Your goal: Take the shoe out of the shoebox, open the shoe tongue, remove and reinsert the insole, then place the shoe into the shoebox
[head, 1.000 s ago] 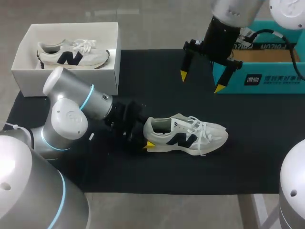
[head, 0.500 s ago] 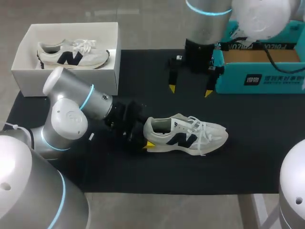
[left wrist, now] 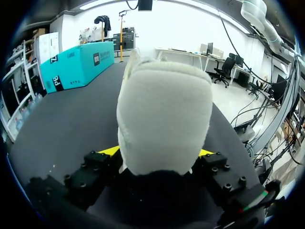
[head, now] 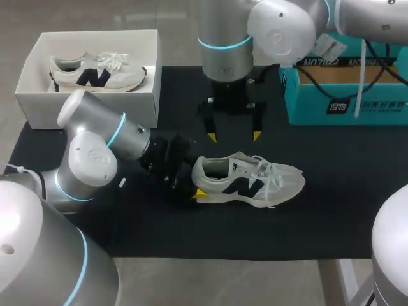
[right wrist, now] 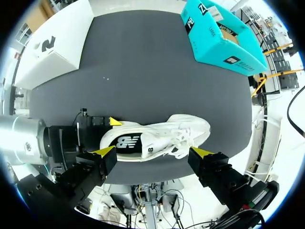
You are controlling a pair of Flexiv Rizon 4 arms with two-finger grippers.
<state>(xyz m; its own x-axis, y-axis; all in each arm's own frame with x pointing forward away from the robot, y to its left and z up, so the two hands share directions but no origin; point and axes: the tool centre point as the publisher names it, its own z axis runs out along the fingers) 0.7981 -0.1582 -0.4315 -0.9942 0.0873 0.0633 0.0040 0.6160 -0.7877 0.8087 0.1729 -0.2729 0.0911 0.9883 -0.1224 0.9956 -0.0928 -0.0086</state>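
found the shoe [head: 248,180] out of any box, standing on its sole on the black mat [head: 331,210], white, with a dark mark on its side and loose laces over the tongue. at the shoe's heel, saw the left gripper [head: 196,180] clamped, one yellow-tipped finger pressed against each side of the heel cup; checked this in the left wrist view, where the heel filled the gap between both tips. above the shoe's collar and laces, clear of them, saw the right gripper [head: 233,135] hanging with fingers spread wide and holding nothing; in its own wrist view, looked straight down on the shoe, framed between the two tips. beyond the shoe's toe end and farther back, noted the teal shoebox [head: 347,95], open on top. beyond the shoe's heel end and farther back, noted a white box [head: 38,102] with a second shoe [head: 95,73] lying inside.
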